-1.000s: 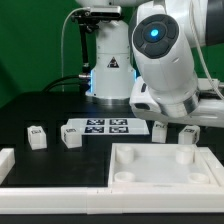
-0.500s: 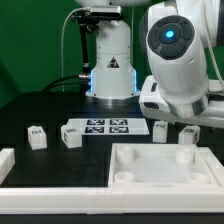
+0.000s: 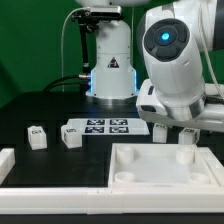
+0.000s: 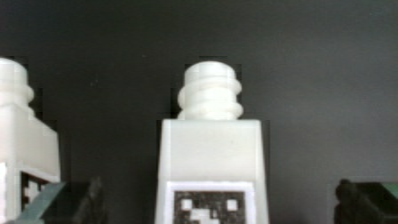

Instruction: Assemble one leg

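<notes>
Several small white legs with black-and-white tags lie on the black table. Two are at the exterior view's left (image 3: 37, 137) (image 3: 70, 136), and two lie right of the marker board. In the wrist view one leg (image 4: 214, 140) lies centred between my fingertips (image 4: 71, 203), tag facing the camera, with a second leg (image 4: 18, 130) beside it. My gripper (image 4: 217, 205) is open, with one jaw on each side of the centred leg and not touching it. In the exterior view the gripper (image 3: 186, 137) is low behind the tabletop's far right corner.
The large white square tabletop (image 3: 130, 176) lies in front, at the exterior view's right. The marker board (image 3: 105, 127) lies behind it. A white block (image 3: 6, 160) sits at the left edge. The robot base (image 3: 110, 60) stands at the back.
The arm swung toward the exterior view's right, then settled slightly back and lower over the rightmost leg, which the gripper now partly hides. The parts have not moved.
</notes>
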